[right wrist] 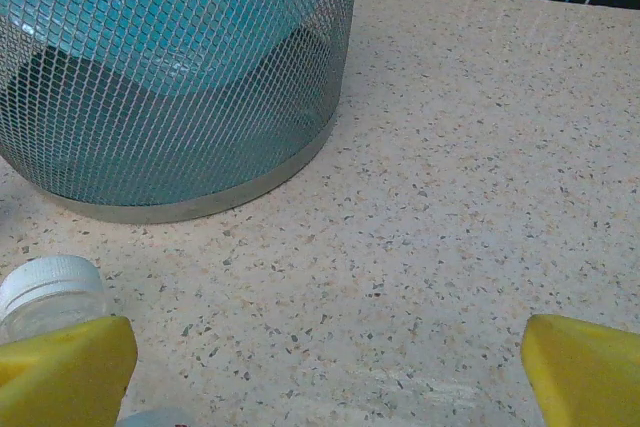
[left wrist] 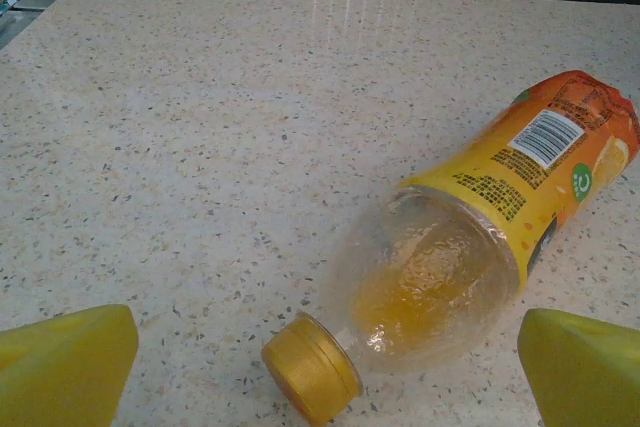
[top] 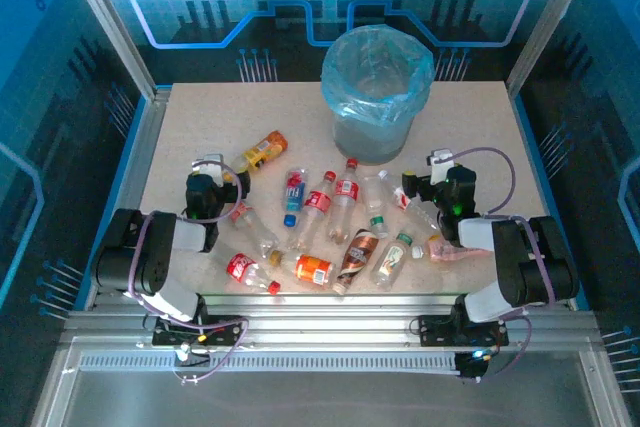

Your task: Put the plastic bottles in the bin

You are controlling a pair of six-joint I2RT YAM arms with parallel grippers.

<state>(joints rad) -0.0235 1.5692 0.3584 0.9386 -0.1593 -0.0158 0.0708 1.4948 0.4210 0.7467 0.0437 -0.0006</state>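
Several plastic bottles (top: 318, 205) lie scattered on the speckled table between my arms. An orange-labelled bottle (top: 262, 150) lies apart at the upper left. In the left wrist view this orange-labelled bottle (left wrist: 470, 247) lies on its side, its gold cap (left wrist: 312, 367) pointing at me between the yellow fingers (left wrist: 65, 362). My left gripper (top: 218, 177) is open just short of it. The bin (top: 378, 97), lined with a blue bag, stands at the back centre. My right gripper (top: 418, 183) is open over bare table, near the bin's mesh wall (right wrist: 180, 77).
A white-capped clear bottle (right wrist: 45, 292) lies by my right gripper's left finger. A pink-labelled bottle (top: 450, 249) lies close to the right arm. Metal rails frame the table (top: 480, 117), with bare surface right of the bin and at the far left.
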